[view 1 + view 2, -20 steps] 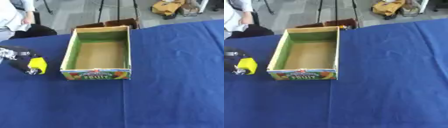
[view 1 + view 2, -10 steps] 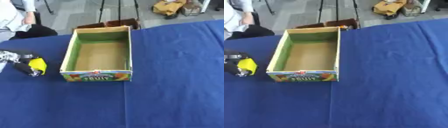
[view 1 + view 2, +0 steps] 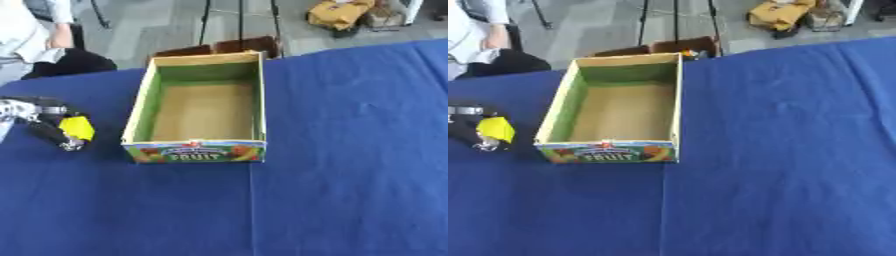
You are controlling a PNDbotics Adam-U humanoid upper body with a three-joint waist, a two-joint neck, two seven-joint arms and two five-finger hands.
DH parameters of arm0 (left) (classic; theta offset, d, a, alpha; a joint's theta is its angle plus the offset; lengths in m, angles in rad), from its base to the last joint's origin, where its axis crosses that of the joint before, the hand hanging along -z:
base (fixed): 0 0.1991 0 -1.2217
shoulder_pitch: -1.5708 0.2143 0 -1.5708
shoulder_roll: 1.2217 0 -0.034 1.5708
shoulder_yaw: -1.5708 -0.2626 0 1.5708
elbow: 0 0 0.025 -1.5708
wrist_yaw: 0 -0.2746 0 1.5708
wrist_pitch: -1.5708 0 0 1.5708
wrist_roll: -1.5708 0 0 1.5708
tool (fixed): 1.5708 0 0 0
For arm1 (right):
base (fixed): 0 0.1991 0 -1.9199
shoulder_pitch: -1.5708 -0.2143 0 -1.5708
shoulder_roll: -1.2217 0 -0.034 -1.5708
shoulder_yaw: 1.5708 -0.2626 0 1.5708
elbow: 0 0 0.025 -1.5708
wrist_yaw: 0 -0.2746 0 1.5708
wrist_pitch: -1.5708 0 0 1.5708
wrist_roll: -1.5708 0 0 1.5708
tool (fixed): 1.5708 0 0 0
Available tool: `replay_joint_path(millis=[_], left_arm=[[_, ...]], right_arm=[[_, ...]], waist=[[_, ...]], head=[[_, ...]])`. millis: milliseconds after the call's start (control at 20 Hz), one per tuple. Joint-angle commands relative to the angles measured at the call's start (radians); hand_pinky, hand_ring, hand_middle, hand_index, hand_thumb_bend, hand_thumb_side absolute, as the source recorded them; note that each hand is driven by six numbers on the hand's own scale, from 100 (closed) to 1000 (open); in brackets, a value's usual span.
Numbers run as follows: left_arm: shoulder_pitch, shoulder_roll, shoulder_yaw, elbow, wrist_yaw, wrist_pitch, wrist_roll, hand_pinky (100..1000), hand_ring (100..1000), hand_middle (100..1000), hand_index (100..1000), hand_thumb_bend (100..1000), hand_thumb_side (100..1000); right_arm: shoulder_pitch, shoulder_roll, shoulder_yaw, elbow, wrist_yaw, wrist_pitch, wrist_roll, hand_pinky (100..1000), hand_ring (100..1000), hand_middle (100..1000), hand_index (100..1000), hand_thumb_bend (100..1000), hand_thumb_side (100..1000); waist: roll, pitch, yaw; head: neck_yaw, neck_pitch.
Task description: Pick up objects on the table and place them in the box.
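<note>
The left hand (image 3: 42, 120) has its fingers curled round 1 yellow object (image 3: 77, 127), at the table's left, just beside the box (image 3: 199, 150), which looks empty. To do it well: lift above the wall, carry right, let go w/ object over the middle. Right hand not visible.

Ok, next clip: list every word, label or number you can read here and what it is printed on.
"FRUIT": on the near end panel of the box, in large white letters.
A smaller line of print above "FRUIT" on the same panel: too blurred to read.
Yellow object in the left hand: no readable text.
Nothing else legible.
</note>
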Motion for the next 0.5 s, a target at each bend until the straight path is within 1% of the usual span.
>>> replay_joint_path(millis=[50,100,150,500], left_arm=[[-0.02,0.047,0.013,-0.021,0.003,0.008,-0.014,837,988,1000,1000,258,550],[-0.019,0.049,0.013,-0.022,-0.001,0.011,-0.017,839,990,1000,1000,186,517],[-0.019,0.051,0.012,-0.024,-0.008,0.014,-0.02,840,990,1000,1000,165,508],[-0.014,0.063,0.01,-0.04,-0.058,0.021,-0.035,848,998,1000,1000,163,485]], right_arm=[[-0.004,-0.028,-0.007,-0.018,-0.01,0.004,-0.001,706,690,609,763,100,995],[-0.003,-0.028,-0.008,-0.018,-0.011,0.005,-0.002,706,689,608,762,100,995],[-0.003,-0.027,-0.008,-0.018,-0.012,0.005,-0.002,706,689,608,762,100,996],[-0.001,-0.027,-0.008,-0.018,-0.016,0.007,0.0,706,687,602,758,100,995]], waist=[[0.012,-0.008,0.002],[0.013,-0.008,0.002],[0.014,-0.009,0.002],[0.016,-0.005,0.005]], head=[[0.004,-0.01],[0.005,-0.01],[0.005,-0.011],[0.004,-0.013]])
